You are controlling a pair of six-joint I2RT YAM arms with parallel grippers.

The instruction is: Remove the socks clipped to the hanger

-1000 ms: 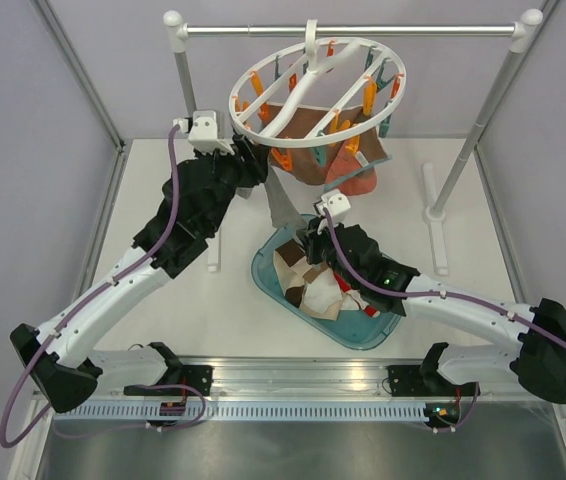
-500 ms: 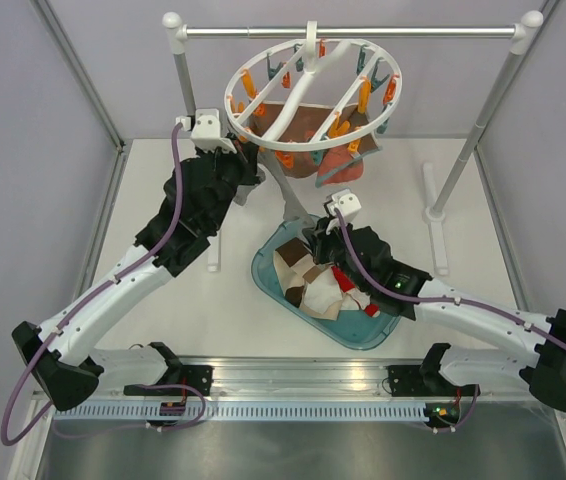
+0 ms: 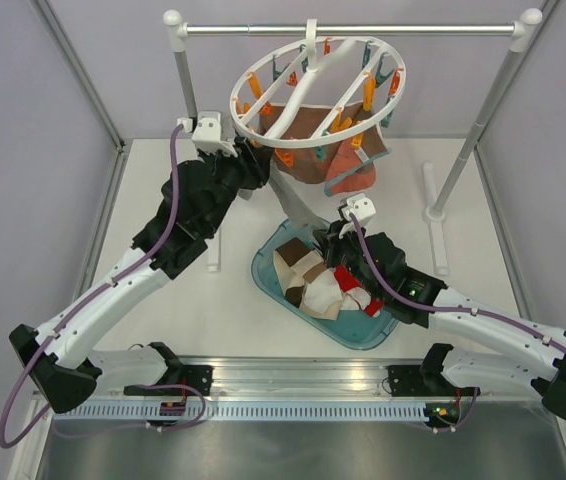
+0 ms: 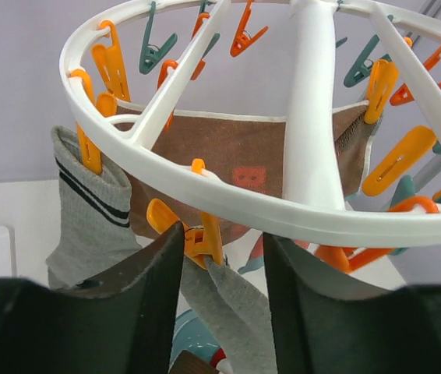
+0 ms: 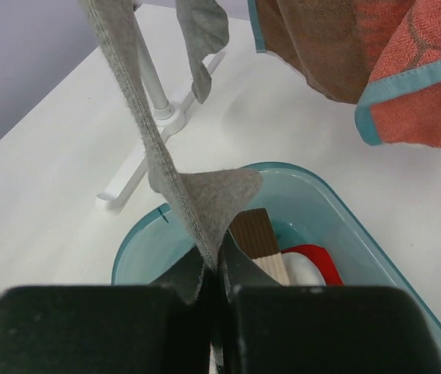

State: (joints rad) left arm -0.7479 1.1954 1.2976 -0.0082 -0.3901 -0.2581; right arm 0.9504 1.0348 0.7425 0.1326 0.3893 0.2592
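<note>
The white ring hanger (image 3: 318, 85) with orange and teal clips hangs from the rail. A plain grey sock (image 3: 296, 205) is held at its top by an orange clip (image 4: 203, 238) and stretches taut down to my right gripper (image 3: 325, 236). That gripper (image 5: 214, 265) is shut on the sock's lower end (image 5: 197, 195) above the basin. My left gripper (image 4: 222, 245) is open, its jaws on either side of that orange clip, the left one touching it. A grey sock with dark stripes (image 4: 96, 210) hangs clipped to the left.
A teal basin (image 3: 263, 270) under the hanger holds several loose socks (image 3: 328, 285). A brown cloth (image 4: 236, 152) and a coral cloth (image 5: 423, 70) hang from the ring. The metal rail (image 3: 353, 30) stands on white posts with feet on the table.
My right gripper has moved a little to the right with the grey sock, pulling it taut. The hanger has swung a little. My left gripper has stayed at the clip.
</note>
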